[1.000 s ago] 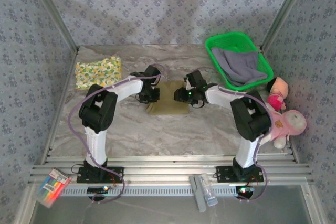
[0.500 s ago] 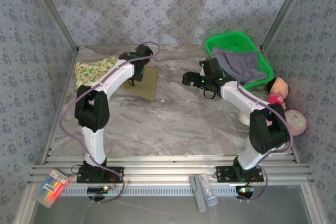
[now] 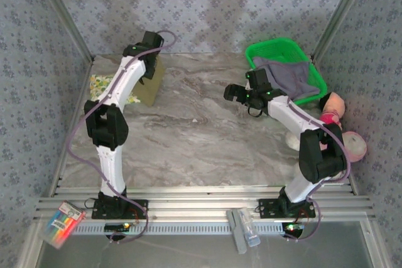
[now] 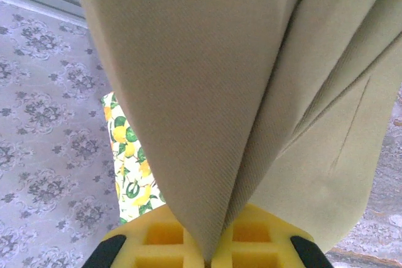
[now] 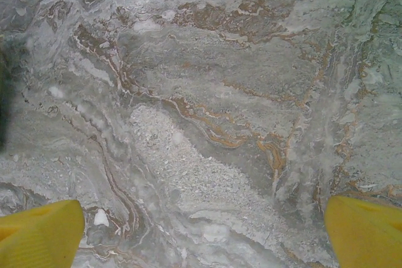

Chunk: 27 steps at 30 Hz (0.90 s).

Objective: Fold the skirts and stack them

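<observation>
1. The left end effector (image 3: 149,67) is far across the worktop (image 3: 188,136) from the green basket (image 3: 314,70), up by the back wall. It's clamped tight on the olive-khaki skirt (image 3: 149,89).
2. From the left wrist, the yellow pads of that end effector (image 4: 210,249) pinch a fold of the olive-khaki skirt (image 4: 220,92). The cloth hangs away from the pinch in long creases.
3. The fruit-print skirt (image 3: 100,83) lies flat, farther from the basket than the olive one. The wrist view catches a strip of its lemon print (image 4: 129,167) past the hanging cloth's edge.
4. The right end effector (image 3: 233,92) sits just off the basket's left side, spread wide with nothing in it. From its wrist, both yellow fingertips (image 5: 38,233) sit at the picture's edges, with bare marbled worktop (image 5: 201,92) between them.
5. The grey-lavender skirt (image 3: 289,76) is bunched inside the basket, close behind the right end effector and apart from it.
6. A second ago the olive skirt lay flat mid-worktop, well left of the basket, with both end effectors on it. Now the left one has carried it off to the far side, away from the basket.
7. The right end effector has let go, opened fully and swung over beside the basket.
</observation>
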{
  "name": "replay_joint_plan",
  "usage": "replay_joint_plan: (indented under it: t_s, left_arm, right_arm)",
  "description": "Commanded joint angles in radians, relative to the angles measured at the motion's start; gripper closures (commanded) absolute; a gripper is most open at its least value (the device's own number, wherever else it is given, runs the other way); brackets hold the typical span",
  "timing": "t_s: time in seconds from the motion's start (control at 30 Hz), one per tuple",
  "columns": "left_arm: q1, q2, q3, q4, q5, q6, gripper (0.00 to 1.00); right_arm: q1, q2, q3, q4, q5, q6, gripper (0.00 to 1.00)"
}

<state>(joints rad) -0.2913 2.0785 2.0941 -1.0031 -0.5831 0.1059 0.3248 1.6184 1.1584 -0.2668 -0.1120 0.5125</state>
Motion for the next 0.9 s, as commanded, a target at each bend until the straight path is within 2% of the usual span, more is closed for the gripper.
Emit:
replay_joint_plan:
  t_s: [0.0, 0.13, 0.23, 0.3, 0.57, 0.7, 0.87]
  left_arm:
    - [0.044, -0.003, 0.105, -0.069, 0.121, 0.041, 1.00]
    - [0.113, -0.001, 0.152, -0.086, 0.227, 0.042, 1.00]
    - [0.182, 0.019, 0.182, -0.111, 0.400, 0.011, 1.00]
    - [0.208, 0.032, 0.185, -0.125, 0.461, 0.005, 1.00]
    - [0.305, 0.083, 0.196, -0.134, 0.516, -0.017, 1.00]
    - [0.368, 0.102, 0.205, -0.145, 0.632, -0.024, 1.00]
    - [0.421, 0.123, 0.214, -0.157, 0.677, 0.009, 1.00]
  right_arm:
    - [-0.003, 0.006, 0.026, -0.032, -0.007, 0.023, 0.00]
    - [-0.003, 0.007, 0.024, -0.031, -0.011, 0.030, 0.00]
    - [-0.004, 0.009, 0.025, -0.031, -0.011, 0.030, 0.00]
    - [-0.004, 0.012, 0.026, -0.033, -0.010, 0.028, 0.00]
    - [-0.007, 0.011, 0.026, -0.043, -0.009, 0.017, 0.00]
    - [-0.006, 0.004, 0.025, -0.052, -0.004, 0.012, 0.00]
    - [-0.008, -0.003, 0.026, -0.064, 0.004, 0.008, 0.00]
